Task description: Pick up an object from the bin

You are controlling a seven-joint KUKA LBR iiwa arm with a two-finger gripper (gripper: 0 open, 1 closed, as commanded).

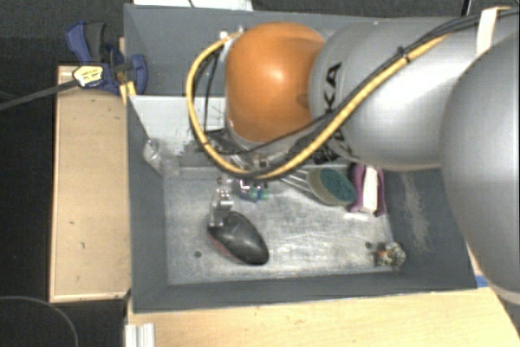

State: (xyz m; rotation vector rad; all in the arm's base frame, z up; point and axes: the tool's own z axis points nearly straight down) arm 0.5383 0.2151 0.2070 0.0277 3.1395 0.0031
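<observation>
Pincer (221, 209) is hanging low over the front-left floor of the bin (151, 248), right at the back edge of a dark grey, rounded, mouse-shaped lump (240, 242). Can't tell if it's apart or together. Probably the approach step is going on, with no grasp showing yet. The next move is calling for straddling that smooth-looking hump and closing. A small brownish scrap (388, 255) is lying front-right. Farther back, a teal disc (333, 184) and a pink-white packet (367, 189) are lying beneath the arm.

Bare floor (317, 244) lies between dark oval object (240, 241) and small trinket (387, 255).
</observation>
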